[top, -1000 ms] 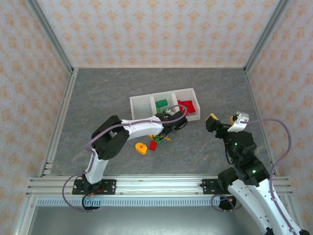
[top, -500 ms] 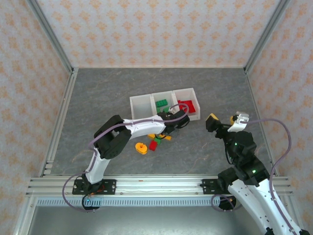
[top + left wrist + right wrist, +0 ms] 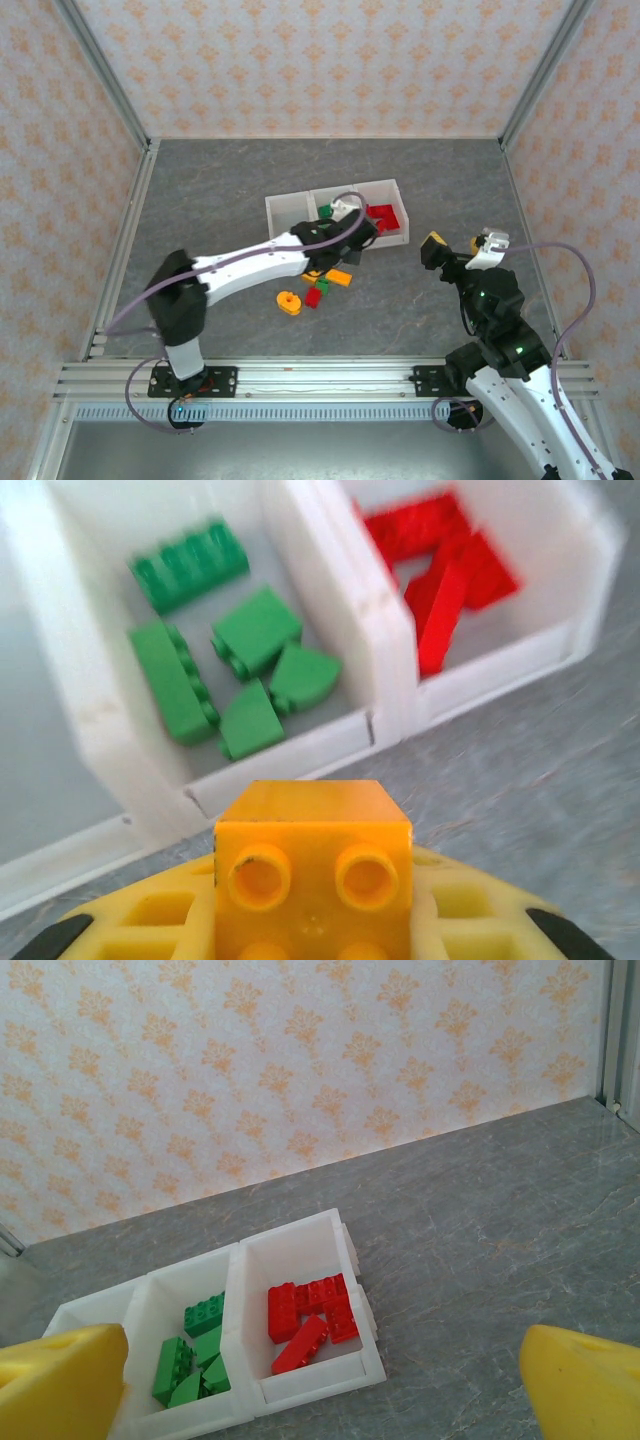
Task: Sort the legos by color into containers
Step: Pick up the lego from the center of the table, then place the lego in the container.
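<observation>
Left gripper pinches small orange-yellow plastic brick at near side of white plastic three-bin row. Right gripper: fingers spread, right of the row.

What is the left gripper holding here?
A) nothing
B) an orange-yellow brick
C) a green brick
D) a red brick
B: the left wrist view shows an orange-yellow brick clamped in the left gripper.

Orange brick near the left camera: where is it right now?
In the left wrist view, the orange brick sits gripped in the left hand, just short of the near wall of the middle bin holding green bricks.
</observation>
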`<state>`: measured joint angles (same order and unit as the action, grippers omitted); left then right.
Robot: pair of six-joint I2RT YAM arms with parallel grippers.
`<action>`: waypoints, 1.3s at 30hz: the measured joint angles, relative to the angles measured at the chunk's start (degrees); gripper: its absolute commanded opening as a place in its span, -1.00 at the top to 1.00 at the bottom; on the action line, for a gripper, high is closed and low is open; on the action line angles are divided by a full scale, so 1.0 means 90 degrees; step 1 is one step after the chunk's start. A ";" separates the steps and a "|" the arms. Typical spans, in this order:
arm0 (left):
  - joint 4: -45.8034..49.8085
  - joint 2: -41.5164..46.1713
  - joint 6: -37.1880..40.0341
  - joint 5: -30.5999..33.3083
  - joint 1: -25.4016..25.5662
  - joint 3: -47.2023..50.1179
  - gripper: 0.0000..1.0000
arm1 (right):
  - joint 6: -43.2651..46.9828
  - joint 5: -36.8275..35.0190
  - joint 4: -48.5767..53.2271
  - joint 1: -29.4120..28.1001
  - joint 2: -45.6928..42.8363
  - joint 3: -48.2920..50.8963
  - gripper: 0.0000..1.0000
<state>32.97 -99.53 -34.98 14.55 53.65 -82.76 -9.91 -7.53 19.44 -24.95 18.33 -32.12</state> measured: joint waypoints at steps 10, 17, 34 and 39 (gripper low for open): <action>0.0197 0.1022 -0.0112 0.0777 -0.1120 0.0146 0.52 | 0.0000 0.0002 0.0000 0.0000 0.0000 0.0000 -0.99; 0.0017 0.0758 -0.0036 0.0306 -0.2290 0.0930 0.61 | 0.0000 0.0002 0.0000 0.0000 0.0000 0.0000 -1.00; -0.0746 -0.0447 0.0216 -0.0527 -0.2385 0.0741 0.30 | 0.0000 0.0002 0.0000 0.0000 0.0000 0.0000 -0.99; -0.0874 -0.0515 0.0233 -0.0556 -0.2443 0.0721 0.13 | 0.0000 0.0002 0.0000 0.0000 0.0000 0.0000 -1.00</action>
<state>25.10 -104.16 -32.88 9.54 31.66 -76.27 -9.91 -7.51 19.44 -24.95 18.33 -32.12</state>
